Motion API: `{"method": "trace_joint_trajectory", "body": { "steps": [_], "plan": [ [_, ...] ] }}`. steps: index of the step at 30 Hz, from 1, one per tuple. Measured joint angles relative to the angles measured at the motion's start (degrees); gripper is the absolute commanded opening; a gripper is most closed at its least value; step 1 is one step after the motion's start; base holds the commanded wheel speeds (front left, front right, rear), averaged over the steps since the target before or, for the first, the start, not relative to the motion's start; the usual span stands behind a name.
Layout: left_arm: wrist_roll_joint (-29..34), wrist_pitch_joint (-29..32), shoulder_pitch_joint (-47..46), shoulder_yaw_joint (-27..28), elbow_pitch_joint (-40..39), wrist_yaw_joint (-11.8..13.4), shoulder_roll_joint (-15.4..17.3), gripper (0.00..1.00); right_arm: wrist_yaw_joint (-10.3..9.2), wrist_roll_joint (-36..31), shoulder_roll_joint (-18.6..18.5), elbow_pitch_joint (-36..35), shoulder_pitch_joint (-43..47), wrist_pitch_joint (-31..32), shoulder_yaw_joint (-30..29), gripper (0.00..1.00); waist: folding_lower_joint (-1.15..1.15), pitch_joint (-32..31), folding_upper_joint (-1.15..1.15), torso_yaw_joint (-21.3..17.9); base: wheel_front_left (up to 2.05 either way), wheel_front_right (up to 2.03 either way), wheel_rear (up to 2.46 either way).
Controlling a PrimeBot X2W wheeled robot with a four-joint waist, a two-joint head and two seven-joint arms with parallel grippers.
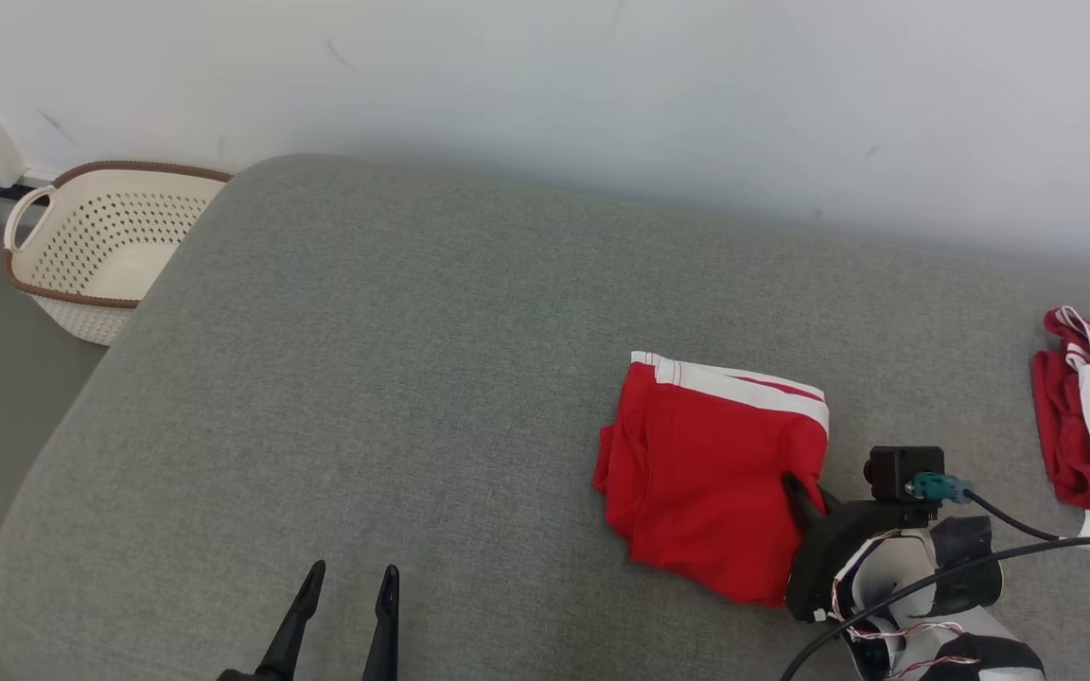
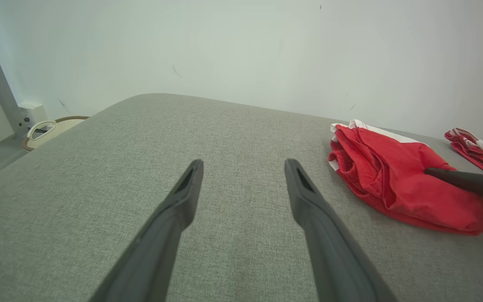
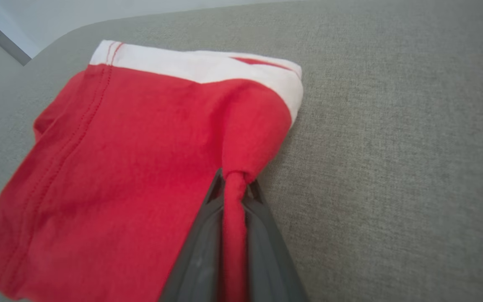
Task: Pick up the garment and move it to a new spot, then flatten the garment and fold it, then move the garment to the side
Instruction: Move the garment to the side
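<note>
Garment (image 1: 711, 473), folded, red with a white band, lies lower right of the head frame on the grey padded surface (image 1: 413, 378). Right end effector (image 1: 799, 487) is clamped on its near right edge; left end effector (image 1: 351, 579), fingers apart and empty, sits well to its left.

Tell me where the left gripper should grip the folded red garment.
Probably the near left corner of the garment, coming low from the left. Folded layers lie stacked along that edge; the right gripper pinches the near right edge, and the left gripper is open.
</note>
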Motion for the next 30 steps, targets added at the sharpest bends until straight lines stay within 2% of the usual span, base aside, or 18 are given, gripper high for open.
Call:
{"method": "trace_joint_trajectory", "body": {
  "steps": [6,14,22,30],
  "plan": [
    [-0.09,0.0,0.53,0.33,-0.35,0.04,-0.03,1.0,0.0,-1.91,-2.78,-1.09,-2.27,-0.82,5.13,0.0,0.0,0.1,0.0,-2.19,0.0,0.0,0.0],
    [-0.11,0.01,-0.58,0.15,-1.53,0.02,-0.09,1.0,0.01,-1.01,-10.04,-6.32,-8.67,1.33,13.52,0.0,0.0,1.37,0.0,-7.15,0.0,0.0,0.0],
    [0.66,0.0,-3.74,0.46,-3.21,-0.26,-0.12,1.0,0.0,3.99,-18.44,-11.58,-19.26,5.84,24.35,0.0,0.0,5.9,0.0,-11.13,0.0,0.0,0.0],
    [1.49,0.0,-6.35,0.75,-5.59,-0.43,-0.12,1.0,0.0,11.45,-25.81,-12.15,-28.02,8.29,33.32,0.0,0.01,11.53,0.01,-13.81,0.0,0.0,0.0]
  ]
}}
